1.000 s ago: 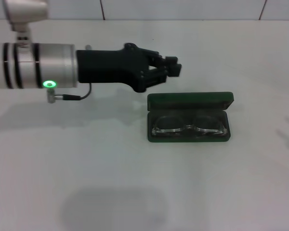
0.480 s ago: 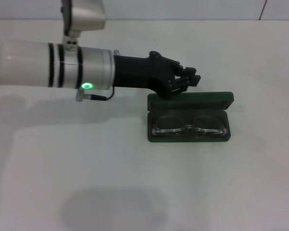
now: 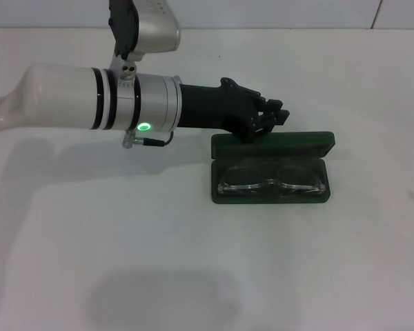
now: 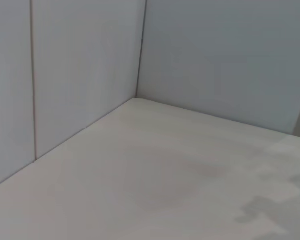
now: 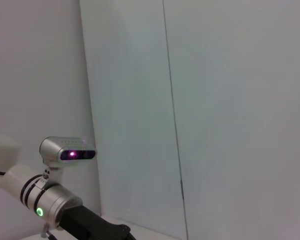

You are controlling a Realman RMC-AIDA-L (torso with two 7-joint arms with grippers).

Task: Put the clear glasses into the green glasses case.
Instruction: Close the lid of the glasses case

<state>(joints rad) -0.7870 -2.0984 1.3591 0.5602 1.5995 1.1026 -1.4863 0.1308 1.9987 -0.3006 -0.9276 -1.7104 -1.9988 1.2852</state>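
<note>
The green glasses case (image 3: pixel 270 198) lies open on the white table, its lid (image 3: pixel 273 143) standing up at the far side. The clear glasses (image 3: pixel 270 182) rest folded inside the lower half, lenses side by side. My left gripper (image 3: pixel 274 117) reaches in from the left and hovers just behind the lid's upper edge, left of its middle. Its black fingers are slightly apart with nothing between them. The left arm (image 5: pixel 54 204) also shows in the right wrist view. My right gripper is out of view.
The white table (image 3: pixel 193 262) spreads around the case. A pale panelled wall (image 4: pixel 80 65) meets the table's far edge in the left wrist view. The left arm's white forearm (image 3: pixel 76 107) spans the table's left half.
The left arm has moved down and a little to the right, bringing its nearly shut gripper closer to the lid. Case and glasses have stayed put.
</note>
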